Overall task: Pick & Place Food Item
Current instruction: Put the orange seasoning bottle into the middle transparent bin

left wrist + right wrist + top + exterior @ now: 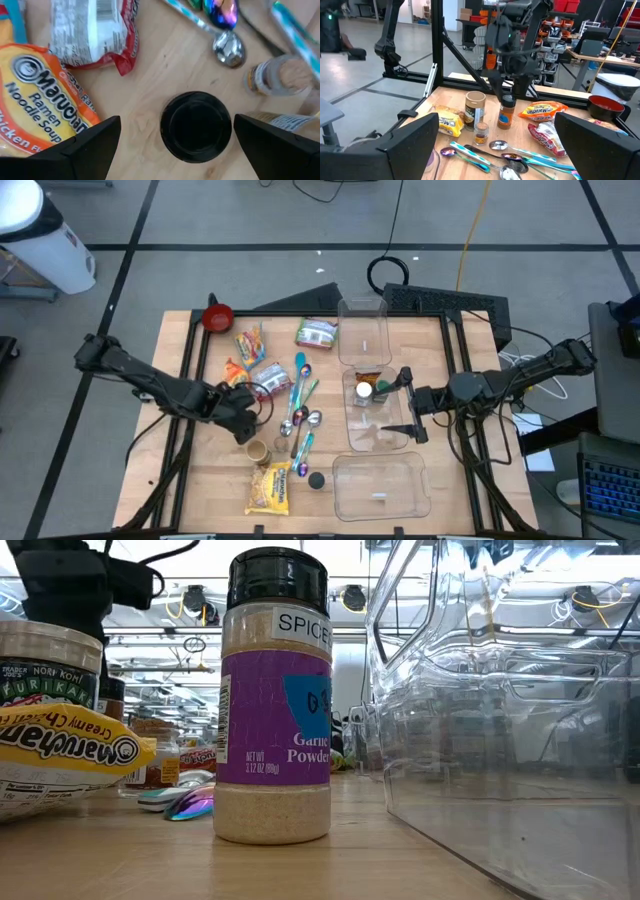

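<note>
My left claw hangs spread wide over a black-lidded jar standing on the desk, beside a Maruchan Ramen Noodle Soup packet. The spice bottle reads "SPICE" and "Garlic Powder". My right claw gapes open over the clear bins.

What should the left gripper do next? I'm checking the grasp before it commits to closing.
Probably lower a little and then close. The left gripper is open, with one finger on each side of the spice bottle's black lid, which sits roughly centred between them. The right wrist view shows it just above the upright spice bottle. The right gripper waits open over the clear bins.
</note>
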Tool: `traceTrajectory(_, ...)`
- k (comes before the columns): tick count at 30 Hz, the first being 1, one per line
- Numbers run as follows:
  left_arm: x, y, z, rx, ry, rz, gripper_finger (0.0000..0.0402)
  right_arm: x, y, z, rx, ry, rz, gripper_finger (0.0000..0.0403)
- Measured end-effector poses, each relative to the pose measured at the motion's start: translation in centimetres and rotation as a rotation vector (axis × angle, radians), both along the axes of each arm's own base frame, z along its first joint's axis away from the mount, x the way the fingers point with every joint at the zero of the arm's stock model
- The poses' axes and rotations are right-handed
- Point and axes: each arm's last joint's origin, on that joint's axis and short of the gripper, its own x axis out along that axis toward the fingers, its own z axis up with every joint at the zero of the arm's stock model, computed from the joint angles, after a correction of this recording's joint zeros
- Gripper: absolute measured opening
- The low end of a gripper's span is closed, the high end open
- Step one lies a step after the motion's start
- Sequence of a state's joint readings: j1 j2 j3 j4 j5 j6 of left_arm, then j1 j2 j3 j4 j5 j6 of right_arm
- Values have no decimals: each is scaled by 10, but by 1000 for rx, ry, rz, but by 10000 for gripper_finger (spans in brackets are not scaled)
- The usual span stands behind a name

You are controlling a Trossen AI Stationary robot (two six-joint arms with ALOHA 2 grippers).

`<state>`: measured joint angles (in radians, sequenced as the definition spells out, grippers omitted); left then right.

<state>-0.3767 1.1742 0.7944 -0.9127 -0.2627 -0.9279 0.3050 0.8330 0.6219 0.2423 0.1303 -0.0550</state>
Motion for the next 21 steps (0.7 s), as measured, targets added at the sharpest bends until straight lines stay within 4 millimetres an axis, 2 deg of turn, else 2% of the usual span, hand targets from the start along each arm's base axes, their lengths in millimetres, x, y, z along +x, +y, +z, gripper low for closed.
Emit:
traceTrajectory(11,11,-4,-17,50,89,-57,394,0,0,1,23,-11,-1,392)
traceTrajectory(21,15,-5,-18,46,64,-79,394,0,0,1,40,-8,-1,392)
